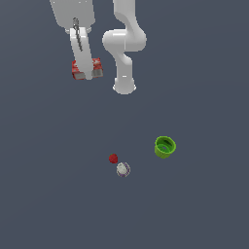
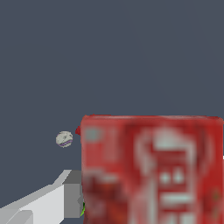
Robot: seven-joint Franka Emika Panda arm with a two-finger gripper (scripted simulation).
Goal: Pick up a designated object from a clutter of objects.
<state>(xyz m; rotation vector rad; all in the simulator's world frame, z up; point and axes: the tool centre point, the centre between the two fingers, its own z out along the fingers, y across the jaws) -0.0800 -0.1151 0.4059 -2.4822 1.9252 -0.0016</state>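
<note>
Holding was the step: red box (image 1: 87, 68) was pinched between gripper (image 1: 87, 73) fingers, well above green cup (image 1: 165, 146); grip force was best kept constant.

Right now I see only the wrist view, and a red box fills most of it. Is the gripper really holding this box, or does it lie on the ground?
Observer: The gripper is shut on the red box, with one finger across its middle. The box looks raised, and it is far from the other items.
Operator: Where is the green cup? I see only a green sliver.
Observer: The green cup stands alone, to the exterior view's right of the strawberry.
Operator: And the strawberry itself?
Observer: It lies close beside the greyish-white ball. I cannot tell whether they touch.
</note>
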